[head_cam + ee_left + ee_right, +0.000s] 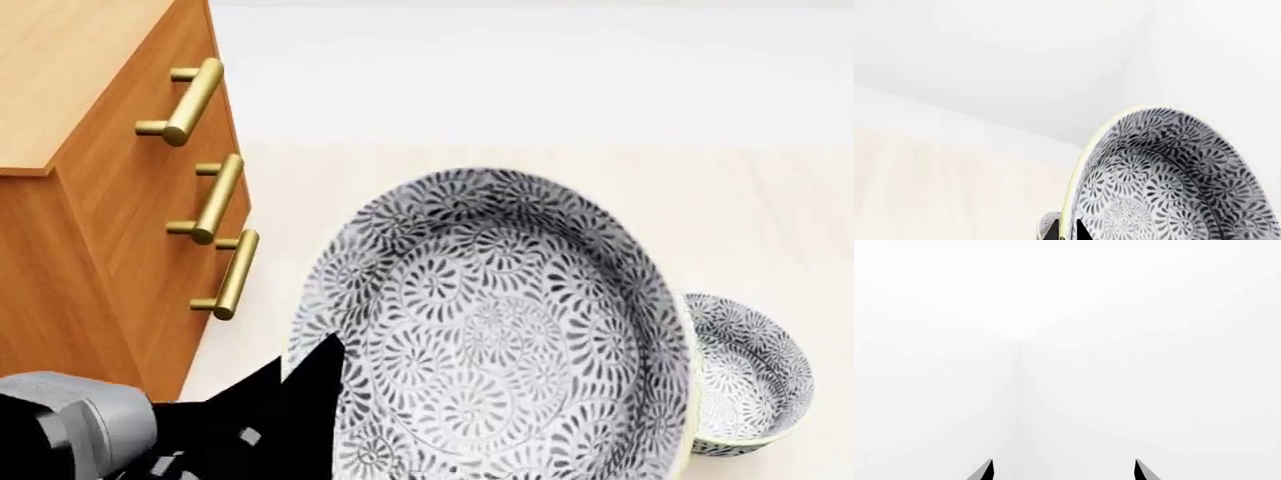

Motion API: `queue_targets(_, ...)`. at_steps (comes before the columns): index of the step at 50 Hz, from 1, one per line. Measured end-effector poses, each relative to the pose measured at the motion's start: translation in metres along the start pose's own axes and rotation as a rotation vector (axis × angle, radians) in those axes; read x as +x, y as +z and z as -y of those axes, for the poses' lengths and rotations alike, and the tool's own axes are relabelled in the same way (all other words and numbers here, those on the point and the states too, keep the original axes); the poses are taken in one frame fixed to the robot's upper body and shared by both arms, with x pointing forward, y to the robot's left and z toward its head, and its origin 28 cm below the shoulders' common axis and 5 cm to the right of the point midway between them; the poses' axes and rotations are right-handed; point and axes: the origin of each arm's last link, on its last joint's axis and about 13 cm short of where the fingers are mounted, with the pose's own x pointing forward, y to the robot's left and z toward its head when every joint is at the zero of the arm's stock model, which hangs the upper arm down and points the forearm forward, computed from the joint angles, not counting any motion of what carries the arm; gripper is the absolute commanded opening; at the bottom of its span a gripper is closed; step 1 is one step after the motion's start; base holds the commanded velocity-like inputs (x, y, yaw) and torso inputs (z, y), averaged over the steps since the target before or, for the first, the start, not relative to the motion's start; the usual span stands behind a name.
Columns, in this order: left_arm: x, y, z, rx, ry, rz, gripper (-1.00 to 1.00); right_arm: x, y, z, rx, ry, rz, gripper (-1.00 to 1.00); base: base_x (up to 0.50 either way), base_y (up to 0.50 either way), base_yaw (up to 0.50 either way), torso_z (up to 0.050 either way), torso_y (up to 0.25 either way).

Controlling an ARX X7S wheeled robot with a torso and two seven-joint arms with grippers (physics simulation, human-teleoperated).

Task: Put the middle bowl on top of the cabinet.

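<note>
Beside the cabinet (94, 180), middle bowl (501, 330) apparently in left claw (327, 375).

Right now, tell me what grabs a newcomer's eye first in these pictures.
A deep grey-and-white floral bowl fills the head view's middle, tilted and raised on the left gripper. The tall orange-brown wooden cabinet with brass bar handles stands at left, and a second matching bowl sits lower right.
</note>
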Motion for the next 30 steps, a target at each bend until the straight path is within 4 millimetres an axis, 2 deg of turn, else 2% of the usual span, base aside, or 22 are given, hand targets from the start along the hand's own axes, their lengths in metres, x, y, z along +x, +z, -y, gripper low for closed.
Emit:
queue_targets(17,0.001,0.089,0.031,-0.092,0.03,0.008,-1.0,-0.003,0.003,-0.009,-0.001,0.004,-0.001,1.0,0.0,0.0,0.0,0.0,0.0)
queue_targets(30,0.019,0.148,0.051,-0.187,0.126,-0.026,-1.0,-0.004,0.006,-0.014,-0.002,0.009,-0.002,1.0,0.0,0.0,0.0,0.0,0.0)
